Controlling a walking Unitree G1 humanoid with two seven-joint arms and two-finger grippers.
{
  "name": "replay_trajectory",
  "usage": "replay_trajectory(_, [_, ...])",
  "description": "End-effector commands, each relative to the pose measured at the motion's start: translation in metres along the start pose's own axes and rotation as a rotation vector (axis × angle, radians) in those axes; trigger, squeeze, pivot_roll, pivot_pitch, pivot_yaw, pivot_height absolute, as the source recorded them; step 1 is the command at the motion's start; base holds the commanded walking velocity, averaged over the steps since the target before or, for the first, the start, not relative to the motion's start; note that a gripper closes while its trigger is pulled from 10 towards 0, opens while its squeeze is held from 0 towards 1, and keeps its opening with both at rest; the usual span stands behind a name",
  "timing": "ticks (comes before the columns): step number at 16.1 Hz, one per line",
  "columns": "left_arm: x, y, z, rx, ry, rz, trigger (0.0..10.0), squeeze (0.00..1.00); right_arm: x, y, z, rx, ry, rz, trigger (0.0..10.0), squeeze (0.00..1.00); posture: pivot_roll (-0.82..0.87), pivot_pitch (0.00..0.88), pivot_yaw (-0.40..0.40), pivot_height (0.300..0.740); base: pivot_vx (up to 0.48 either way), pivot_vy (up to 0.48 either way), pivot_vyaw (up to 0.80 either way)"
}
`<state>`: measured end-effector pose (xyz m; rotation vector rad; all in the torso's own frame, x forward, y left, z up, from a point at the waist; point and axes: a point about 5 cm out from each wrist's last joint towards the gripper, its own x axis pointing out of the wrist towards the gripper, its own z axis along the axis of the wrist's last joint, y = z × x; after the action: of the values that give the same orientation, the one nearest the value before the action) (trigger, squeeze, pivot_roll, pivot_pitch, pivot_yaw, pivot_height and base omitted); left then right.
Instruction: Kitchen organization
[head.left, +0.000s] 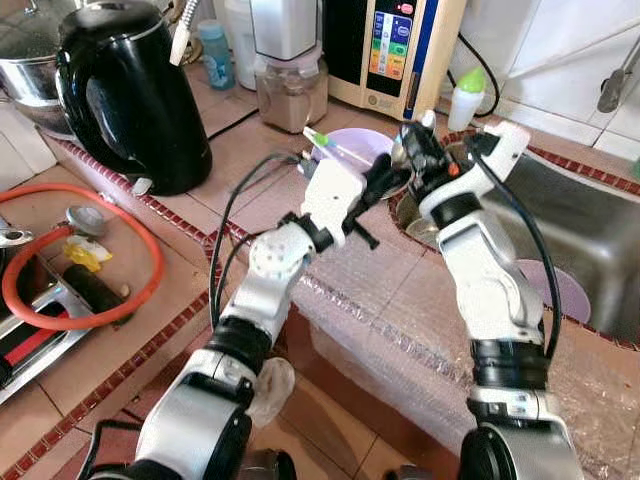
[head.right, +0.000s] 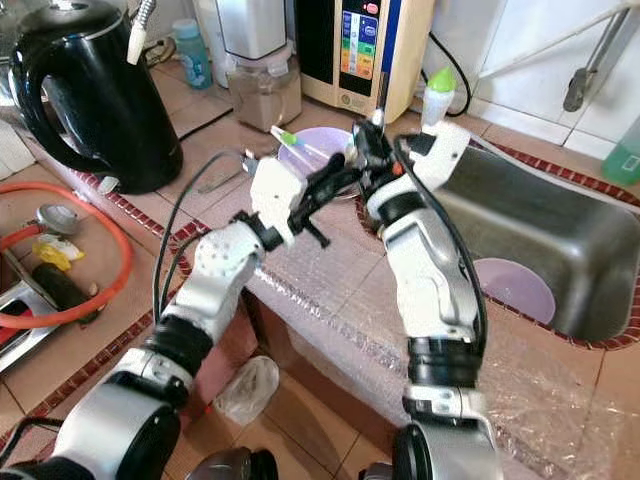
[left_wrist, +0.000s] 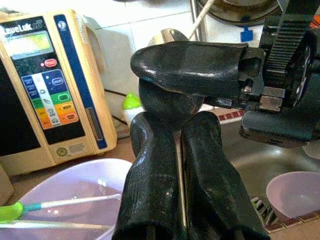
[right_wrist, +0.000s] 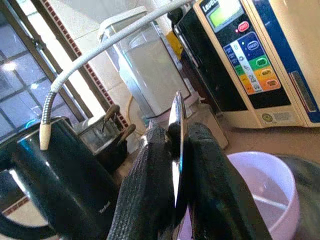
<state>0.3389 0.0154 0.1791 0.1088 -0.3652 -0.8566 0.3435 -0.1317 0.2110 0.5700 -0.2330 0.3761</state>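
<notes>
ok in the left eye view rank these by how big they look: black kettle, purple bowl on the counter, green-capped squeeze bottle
1. black kettle, though it stands nearest the camera
2. purple bowl, partly hidden by the left hand
3. green-capped squeeze bottle

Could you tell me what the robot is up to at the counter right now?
Both grippers meet over the counter's edge beside the steel sink. The right gripper is shut on a thin metal utensil, and the left gripper grips a metal piece too. A lilac bowl holding a toothbrush sits just behind them.
</notes>
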Motion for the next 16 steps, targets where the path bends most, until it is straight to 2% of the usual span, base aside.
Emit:
replay_trajectory(1, [0.002,-0.002,0.013,0.036,-0.063,-0.054,1.1,0.38,-0.007,-0.031,0.018,-0.028,-0.081,-0.185,0.0,0.0,-0.11,0.0,0.06,0.74,0.0,0.0,0.0])
replay_trajectory(2, [0.002,-0.003,0.015,0.024,-0.06,-0.076,8.5,1.0,-0.003,-0.033,0.025,-0.08,-0.109,-0.201,0.0,0.0,-0.11,0.001,0.061,0.74,0.0,0.0,0.0])
replay_trajectory(3, [0.002,-0.005,0.016,0.016,-0.061,-0.101,10.0,1.0,0.0,-0.034,0.032,-0.132,-0.136,-0.223,0.0,0.0,-0.11,0.003,0.062,0.74,0.0,0.0,0.0])
replay_trajectory(7, [0.0,-0.014,0.017,-0.01,-0.048,-0.155,10.0,1.0,0.004,-0.047,0.048,-0.18,-0.192,-0.315,0.0,0.0,-0.1,0.004,0.066,0.74,0.0,0.0,0.0])
replay_trajectory(9, [-0.008,-0.015,0.015,-0.03,-0.018,-0.177,10.0,1.0,0.004,-0.059,0.061,-0.266,-0.236,-0.401,0.0,0.0,-0.1,0.006,0.065,0.74,0.0,0.0,0.0])
replay_trajectory(11, [-0.024,-0.009,0.01,-0.093,0.028,-0.143,10.0,1.0,0.003,-0.067,0.068,-0.463,-0.23,-0.454,0.0,0.0,-0.09,0.017,0.066,0.74,0.0,0.0,0.0])
replay_trajectory(12, [-0.03,-0.004,0.007,-0.173,0.059,-0.101,10.0,1.0,0.003,-0.068,0.066,-0.582,-0.206,-0.455,0.0,0.0,-0.09,0.021,0.07,0.74,0.0,0.0,0.0])
replay_trajectory(13, [-0.037,0.001,0.008,-0.219,0.088,-0.09,10.0,1.0,0.005,-0.067,0.06,-0.681,-0.182,-0.421,0.0,0.0,-0.09,0.027,0.074,0.74,0.0,0.0,0.0])
replay_trajectory(15, [-0.045,0.008,0.008,-0.244,0.136,-0.09,10.0,1.0,0.008,-0.06,0.048,-0.874,-0.136,-0.314,0.0,0.0,-0.08,0.028,0.088,0.74,0.0,0.0,0.0])
replay_trajectory(16, [-0.05,0.011,0.006,-0.253,0.183,-0.086,10.0,1.0,0.009,-0.062,0.038,-0.929,-0.106,-0.273,0.0,0.0,-0.08,0.026,0.093,0.74,0.0,0.0,0.0])
